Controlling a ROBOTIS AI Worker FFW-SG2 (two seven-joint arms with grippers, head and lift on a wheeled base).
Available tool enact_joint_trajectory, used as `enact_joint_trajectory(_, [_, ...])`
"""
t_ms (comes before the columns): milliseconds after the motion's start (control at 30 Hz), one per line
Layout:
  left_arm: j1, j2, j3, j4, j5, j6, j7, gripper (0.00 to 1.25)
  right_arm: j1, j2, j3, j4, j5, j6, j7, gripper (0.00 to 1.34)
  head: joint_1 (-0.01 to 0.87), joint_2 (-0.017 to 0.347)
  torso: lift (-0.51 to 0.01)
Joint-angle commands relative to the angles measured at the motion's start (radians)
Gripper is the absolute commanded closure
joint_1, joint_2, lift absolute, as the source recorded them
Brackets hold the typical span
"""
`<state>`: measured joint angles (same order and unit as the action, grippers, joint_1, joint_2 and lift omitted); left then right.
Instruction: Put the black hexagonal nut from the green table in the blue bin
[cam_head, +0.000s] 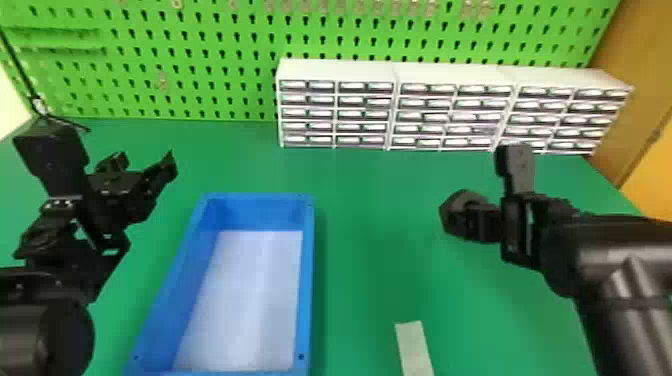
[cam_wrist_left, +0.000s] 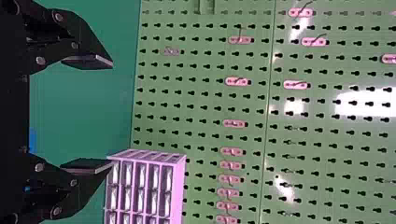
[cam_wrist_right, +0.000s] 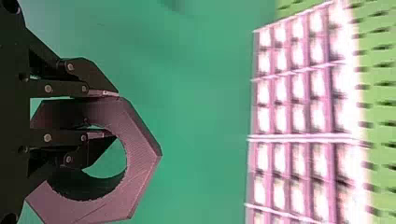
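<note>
My right gripper (cam_head: 480, 220) is to the right of the blue bin (cam_head: 309, 280), with the black hexagonal nut (cam_head: 453, 212) at its fingertips. In the right wrist view, my right gripper (cam_wrist_right: 109, 114) is shut on one wall of the nut (cam_wrist_right: 142, 158), one finger inside the hole and the other against an outer face. The left gripper (cam_head: 145, 162) stands open beyond the bin's far left corner; in the left wrist view the left gripper (cam_wrist_left: 112, 114) has a wide gap with nothing in it.
White drawer cabinets (cam_head: 392, 107) line the back of the green table (cam_head: 380, 200), before a green pegboard (cam_head: 200, 60). A pale strip (cam_head: 414, 347) lies near the front, right of the bin. A brown panel (cam_head: 630, 100) stands at the far right.
</note>
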<state>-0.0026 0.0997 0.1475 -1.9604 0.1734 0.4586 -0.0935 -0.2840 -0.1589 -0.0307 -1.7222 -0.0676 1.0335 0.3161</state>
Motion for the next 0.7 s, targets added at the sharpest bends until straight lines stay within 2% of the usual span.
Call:
enact_joint_trajectory(0, [0.001,0.0,0.001,0.0,0.0,0.0,0.0,0.5,0.012,0.012,-0.037,-0.002,-0.012,-0.173,0.0,0.97,0.692,0.008,-0.097])
enact_joint_trajectory(167, [0.001,0.0,0.003,0.0,-0.003,0.0,0.0,0.5,0.028,0.039,-0.054,-0.002,-0.012,-0.38,-0.002,0.97,0.692,0.008,-0.097])
enact_joint_trajectory(367, [0.003,0.0,0.003,0.001,-0.003,0.0,0.0,0.5,0.042,0.055,-0.023,-0.002,-0.037,-0.564,-0.015,0.97,0.692,0.008,-0.097])
enact_joint_trajectory(500, [0.003,0.0,0.003,0.001,-0.006,0.0,0.0,0.5,0.049,0.051,0.005,-0.002,-0.083,-0.658,-0.037,0.97,0.692,0.008,-0.097])
enact_joint_trajectory(667, [0.004,0.0,0.003,0.003,-0.008,0.0,0.001,0.5,0.057,0.028,0.075,0.0,-0.135,-0.762,-0.064,0.97,0.692,0.008,-0.097])
